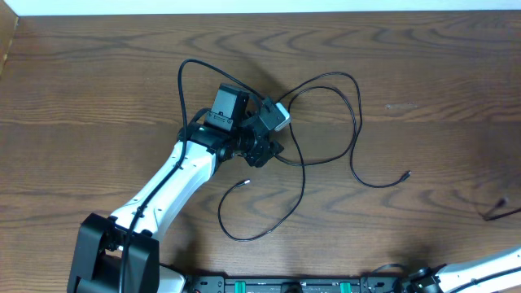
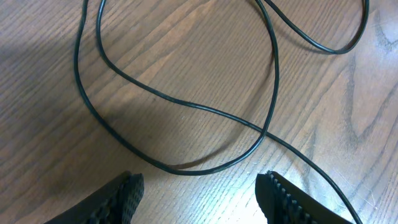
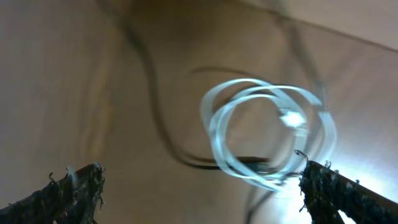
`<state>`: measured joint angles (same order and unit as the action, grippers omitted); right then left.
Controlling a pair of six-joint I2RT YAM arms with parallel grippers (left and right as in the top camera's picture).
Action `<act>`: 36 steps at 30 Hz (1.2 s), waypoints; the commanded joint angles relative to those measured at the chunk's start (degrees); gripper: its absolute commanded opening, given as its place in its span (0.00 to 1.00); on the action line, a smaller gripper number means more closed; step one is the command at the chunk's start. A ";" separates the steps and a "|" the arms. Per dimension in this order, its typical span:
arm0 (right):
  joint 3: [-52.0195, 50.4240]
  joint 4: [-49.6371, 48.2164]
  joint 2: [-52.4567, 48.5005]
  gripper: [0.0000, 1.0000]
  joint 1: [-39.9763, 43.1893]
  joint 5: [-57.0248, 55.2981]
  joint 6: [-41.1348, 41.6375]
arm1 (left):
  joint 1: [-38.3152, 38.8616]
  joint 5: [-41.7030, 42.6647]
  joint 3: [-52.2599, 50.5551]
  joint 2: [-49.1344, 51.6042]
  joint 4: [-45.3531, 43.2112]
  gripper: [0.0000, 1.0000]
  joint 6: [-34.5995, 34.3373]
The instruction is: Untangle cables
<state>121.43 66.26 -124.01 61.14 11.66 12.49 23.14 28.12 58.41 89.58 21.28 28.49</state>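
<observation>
Cables (image 2: 205, 109) lie untouched under the part-open, empty left pincer (image 2: 200, 185).

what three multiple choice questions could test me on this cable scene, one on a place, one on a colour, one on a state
1. Where is the left end effector?
A. above a crossing of black cable near the middle of the table
B. at the table's far right edge
C. off the table

2. What colour is the coiled cable in the right wrist view?
A. red
B. white
C. green

3. What state is the left end effector in?
A. shut on a plug
B. shut on nothing
C. open, holding nothing

Answers:
1 A: the overhead view shows the left arm reaching over the loops mid-table.
2 B: the coil is blurred but clearly pale white.
3 C: its jaws stand apart, with only cable and wood in view between them.
</observation>
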 commanded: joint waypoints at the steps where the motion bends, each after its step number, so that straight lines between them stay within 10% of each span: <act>1: 0.61 -0.81 3.98 0.99 -4.92 5.84 -2.23 | 0.09 -0.33 -0.04 0.66 0.26 0.64 -0.09; 22: -2.14 6.73 8.48 0.99 -48.74 -1.03 -32.22 | 0.02 -5.97 -0.04 0.66 -1.31 0.63 -0.04; 36: -28.37 3.06 8.48 0.99 -64.30 -0.68 -61.35 | 0.02 -6.78 -0.04 0.66 -1.27 0.67 1.09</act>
<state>96.31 70.52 -115.28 -1.34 11.73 -38.85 23.14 21.89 58.41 89.58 19.99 28.51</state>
